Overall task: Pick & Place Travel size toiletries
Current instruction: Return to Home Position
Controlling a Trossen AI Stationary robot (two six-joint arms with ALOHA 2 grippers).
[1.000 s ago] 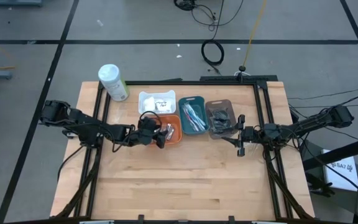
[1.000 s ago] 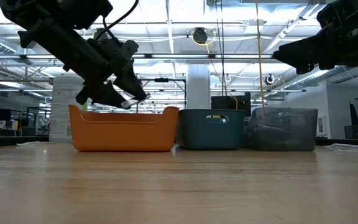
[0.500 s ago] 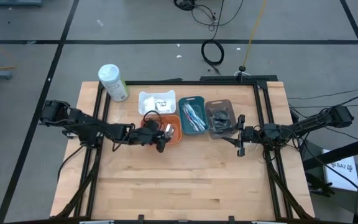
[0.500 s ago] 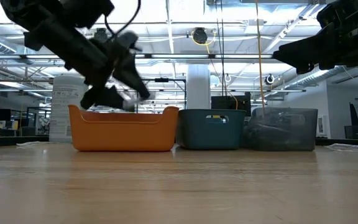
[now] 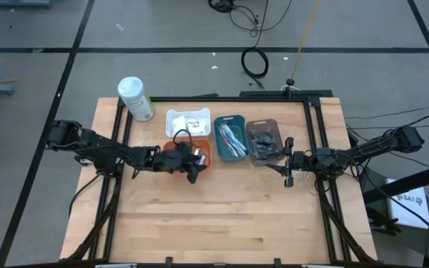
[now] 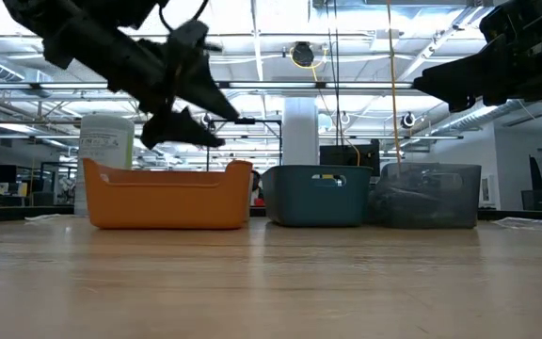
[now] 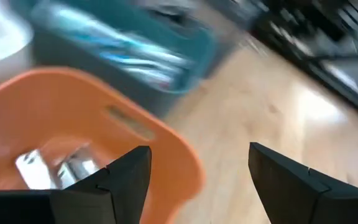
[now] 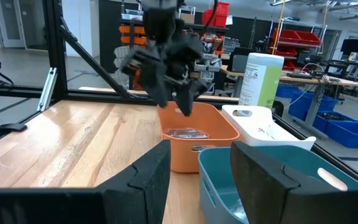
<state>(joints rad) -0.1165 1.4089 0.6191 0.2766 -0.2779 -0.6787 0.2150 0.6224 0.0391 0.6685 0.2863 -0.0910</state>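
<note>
My left gripper (image 5: 193, 164) hovers open over the orange tray (image 5: 208, 157), just above its rim in the low view (image 6: 216, 121). In its wrist view the tray's corner (image 7: 166, 143) lies below and between the empty fingers, and small silvery tubes (image 7: 55, 168) rest on the tray floor. My right gripper (image 5: 287, 171) waits open and empty in the air near the table's right side, beside the grey tray (image 5: 265, 141) of dark packets. The teal tray (image 5: 230, 138) holds blue-and-white toothbrushes. The white tray (image 5: 188, 122) holds small white packets.
The trays stand close together toward the table's far side; a large white bottle with a green label (image 5: 135, 98) stands at the far left corner. A black frame runs along the table's left, right and far edges. Bare wood lies toward the near edge.
My left gripper has risen a little. The silvery item seen at its fingertips a second ago is gone from them. The orange tray has slid a short way toward the table's left, away from the teal tray.
</note>
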